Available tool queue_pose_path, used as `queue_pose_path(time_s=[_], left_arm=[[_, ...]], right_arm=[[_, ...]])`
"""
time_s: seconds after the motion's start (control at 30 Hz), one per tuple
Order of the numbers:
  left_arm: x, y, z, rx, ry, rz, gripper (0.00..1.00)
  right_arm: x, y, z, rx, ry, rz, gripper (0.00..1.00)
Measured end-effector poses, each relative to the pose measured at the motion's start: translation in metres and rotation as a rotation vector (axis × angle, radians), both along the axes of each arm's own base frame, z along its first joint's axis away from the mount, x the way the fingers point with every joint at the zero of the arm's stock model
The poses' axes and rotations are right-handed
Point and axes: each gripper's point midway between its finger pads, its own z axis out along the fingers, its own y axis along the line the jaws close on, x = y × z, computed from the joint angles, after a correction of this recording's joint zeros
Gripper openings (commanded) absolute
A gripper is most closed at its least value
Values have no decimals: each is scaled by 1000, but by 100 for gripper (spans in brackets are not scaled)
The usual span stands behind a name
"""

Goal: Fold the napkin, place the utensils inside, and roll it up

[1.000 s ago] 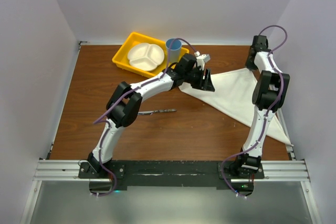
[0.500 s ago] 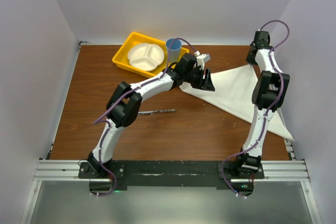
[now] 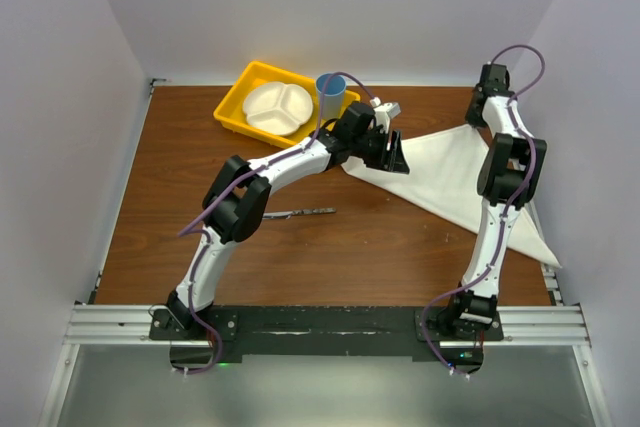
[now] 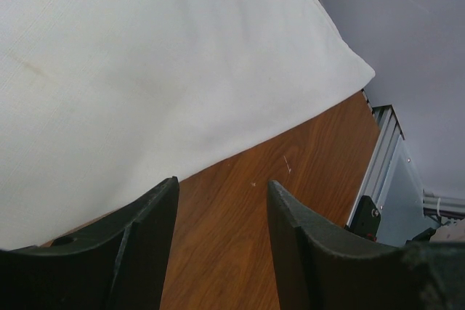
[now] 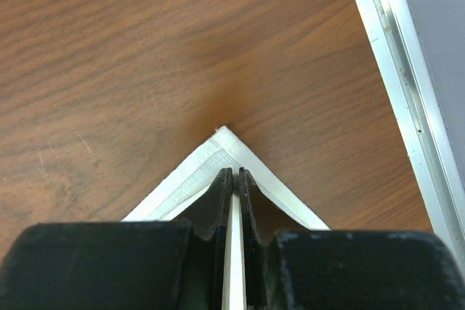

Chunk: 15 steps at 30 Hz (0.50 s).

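**Top external.** The napkin (image 3: 440, 175) is seen lying as a folded triangle on the right of the table. Its far corner is pinched by the right gripper (image 3: 480, 119), and the left gripper (image 3: 392, 154) is held over its left tip. The knife (image 3: 301, 213) lies well apart, on bare wood near the left arm.

**Left wrist.** The jaws are spread, with nothing between them. The cloth edge lies just ahead.

**Right wrist.** The fingers are closed on the hemmed corner, with a thin white layer between them. For a clean fold, the corner should be carried low and evenly, so that the edges are matched and no slack is dragged.
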Motion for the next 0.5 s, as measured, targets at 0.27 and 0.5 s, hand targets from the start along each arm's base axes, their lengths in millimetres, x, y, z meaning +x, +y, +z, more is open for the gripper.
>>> queue_pose_path(time_s=[0.27, 0.5], left_arm=[[1, -1, -2, 1, 1, 5, 56], [2, -1, -2, 2, 1, 7, 56]], right_arm=[[5, 0, 3, -1, -22, 0, 1], [7, 3, 6, 20, -38, 0, 1]])
